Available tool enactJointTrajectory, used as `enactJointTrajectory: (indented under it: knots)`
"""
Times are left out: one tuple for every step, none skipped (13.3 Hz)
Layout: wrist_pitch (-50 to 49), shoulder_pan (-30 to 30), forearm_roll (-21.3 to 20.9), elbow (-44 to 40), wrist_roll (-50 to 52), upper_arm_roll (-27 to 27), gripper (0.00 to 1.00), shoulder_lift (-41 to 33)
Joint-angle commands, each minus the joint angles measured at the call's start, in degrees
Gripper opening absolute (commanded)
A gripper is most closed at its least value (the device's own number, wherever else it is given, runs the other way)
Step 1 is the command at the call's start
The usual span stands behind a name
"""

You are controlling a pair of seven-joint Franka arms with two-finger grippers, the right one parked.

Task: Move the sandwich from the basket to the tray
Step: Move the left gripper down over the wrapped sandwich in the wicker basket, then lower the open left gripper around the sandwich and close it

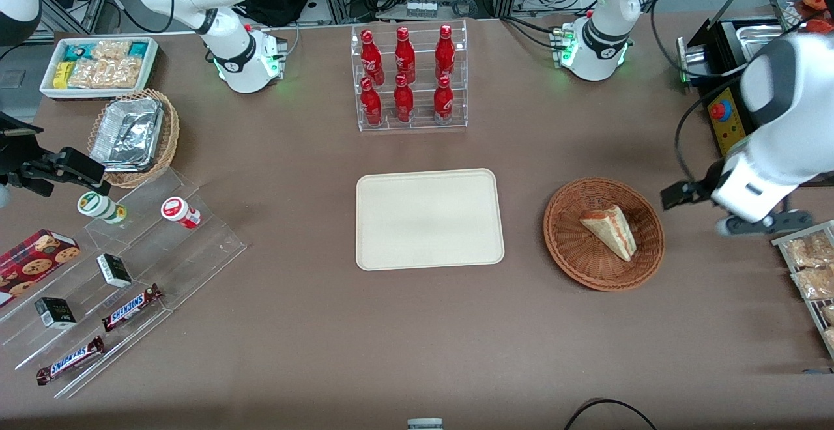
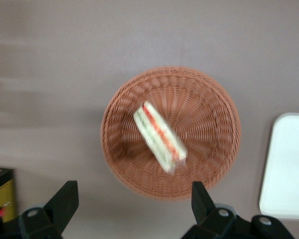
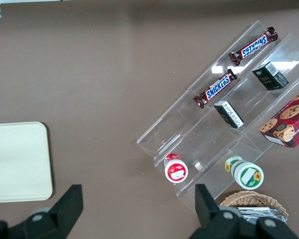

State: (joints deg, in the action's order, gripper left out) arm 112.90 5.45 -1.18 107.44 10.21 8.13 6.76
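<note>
**Sandwich lying in the basket, hand spread above it**

Front view: the sandwich (image 1: 610, 229) lies in the reddish basket (image 1: 567, 247) at right of centre on the brown counter (image 1: 417, 345). The cream tray (image 1: 429, 219) sits mid-frame, just beside the basket. The hand (image 1: 677, 194) hangs at the right edge, above the counter.

Left wrist view: the hand (image 2: 132, 199) is released, fingers (image 2: 65, 199) wide apart and holding nothing, with the sandwich (image 2: 159, 137) in the basket (image 2: 209, 114) between them.

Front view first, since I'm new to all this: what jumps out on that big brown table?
Most eye-catching are the red bottles, lined up in a clear tiered rack. Nearer the camera lies a bare cream rectangular tray, and beside it a round reddish-brown wicker basket holds a triangular white-bread sandwich. The left arm's black gripper hangs open above the basket's edge.
</note>
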Motion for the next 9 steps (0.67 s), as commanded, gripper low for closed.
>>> enactJointTrajectory:
  knots:
    - [8.55, 0.09, 0.04, 9.35, 7.43, 0.57, 1.0, -2.1]
    - [9.27, 0.09, 0.04, 11.02, 10.59, 0.57, 1.0, -2.1]
    - [10.58, 0.09, 0.3, 12.86, 12.54, 0.57, 1.0, -1.93]
    - [12.94, 0.0, 0.48, 14.19, 15.6, 0.57, 1.0, -1.66]
    - [15.66, -0.35, 0.57, 15.51, 18.77, 0.74, 1.0, -1.31]
    - [17.69, -0.62, 0.57, 16.39, 20.71, 1.09, 1.0, -0.79]
    - [18.67, -1.23, 0.57, 16.83, 22.99, 1.36, 1.0, -0.26]
    - [20.33, -2.02, 0.57, 17.62, 26.15, 1.36, 1.0, 0.27]
    - [22.0, -2.11, 0.57, 18.59, 28.35, 1.36, 1.0, 0.45]
